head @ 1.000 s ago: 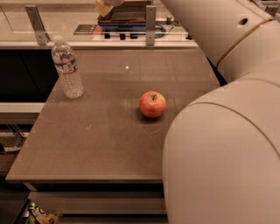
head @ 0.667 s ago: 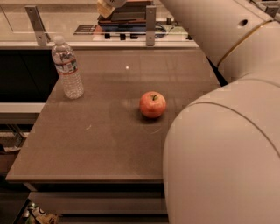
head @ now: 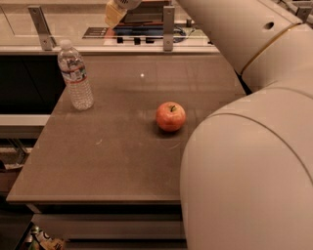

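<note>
A red apple (head: 170,116) sits near the middle of the brown table (head: 112,156). A clear plastic water bottle (head: 75,76) stands upright at the table's far left. My gripper (head: 115,11) is at the top edge of the view, above the table's far side, mostly cut off by the frame. It is well apart from both the bottle and the apple. My white arm (head: 244,122) fills the right side of the view and hides the table's right part.
A ledge with metal posts (head: 168,27) runs along the table's far edge, with a dark tray (head: 142,31) behind it. Dark open space lies to the left below the table, with clutter on the floor (head: 39,239).
The gripper has opened wider at the top of the view. The apple and bottle have not moved.
</note>
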Robot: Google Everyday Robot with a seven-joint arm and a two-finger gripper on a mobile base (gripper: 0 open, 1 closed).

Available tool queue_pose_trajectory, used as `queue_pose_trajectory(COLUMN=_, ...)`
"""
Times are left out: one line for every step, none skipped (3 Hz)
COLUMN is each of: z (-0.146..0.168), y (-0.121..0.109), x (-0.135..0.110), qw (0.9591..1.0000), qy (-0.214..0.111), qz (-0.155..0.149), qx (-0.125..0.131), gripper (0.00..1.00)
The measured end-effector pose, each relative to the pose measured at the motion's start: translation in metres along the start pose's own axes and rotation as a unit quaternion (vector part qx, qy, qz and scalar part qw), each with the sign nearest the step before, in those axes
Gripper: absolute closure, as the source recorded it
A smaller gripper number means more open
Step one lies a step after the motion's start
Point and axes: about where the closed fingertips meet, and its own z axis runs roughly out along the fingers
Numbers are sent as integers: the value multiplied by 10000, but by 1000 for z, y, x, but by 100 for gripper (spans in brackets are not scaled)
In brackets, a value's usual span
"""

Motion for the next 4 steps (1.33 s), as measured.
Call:
queue_pose_trajectory(z=2, y=2, x=0, qw=10000, qy=9, qz=-6, qx=-18, gripper=0)
queue_pose_trajectory(z=-1, y=-2, x=1, qw=10000, qy=10, qz=-30, qx=-33, gripper=0)
queue_pose_trajectory(z=-17, y=-19, x=4, qw=9999, qy=-127, qz=-41, qx=52, gripper=0)
queue_pose_trajectory(z=-41, y=-39, x=9, qw=9995, qy=-213, qz=-26, qx=250, gripper=0)
